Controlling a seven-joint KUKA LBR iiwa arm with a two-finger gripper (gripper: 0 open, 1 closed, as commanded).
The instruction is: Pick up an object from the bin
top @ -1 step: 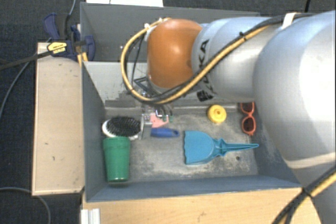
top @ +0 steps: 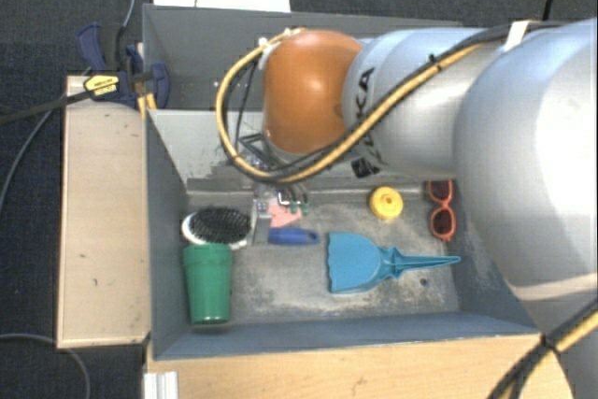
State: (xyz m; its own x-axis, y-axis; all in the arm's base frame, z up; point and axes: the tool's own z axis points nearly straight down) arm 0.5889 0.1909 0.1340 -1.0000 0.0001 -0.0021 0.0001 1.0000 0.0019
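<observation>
A small pink object (top: 284, 218) lies near the middle of the grey bin's (top: 308, 334) floor, toward the back wall, and the gripper (top: 266, 208) hangs right over its left edge. The tip seems to reach down to the pink object, though from this angle contact is not clear. Whether the claw is apart or closed I cannot tell, since the orange wrist cover (top: 304, 89) and the cables looped round it hide most of the tool.

Just in front of the pink object lies a short dark blue piece (top: 293, 237), touching it or nearly so. To the left is a round black brush (top: 217, 225) with a pale rim, and a green cup (top: 207, 281) sits just in front of the brush, against the left wall. A light blue scoop (top: 358, 263) lies to the right of the blue piece, its thin handle pointing right. A small yellow round thing (top: 385, 202) sits near the back wall, with red sunglasses (top: 441, 210) beside it, partly under the arm.
</observation>
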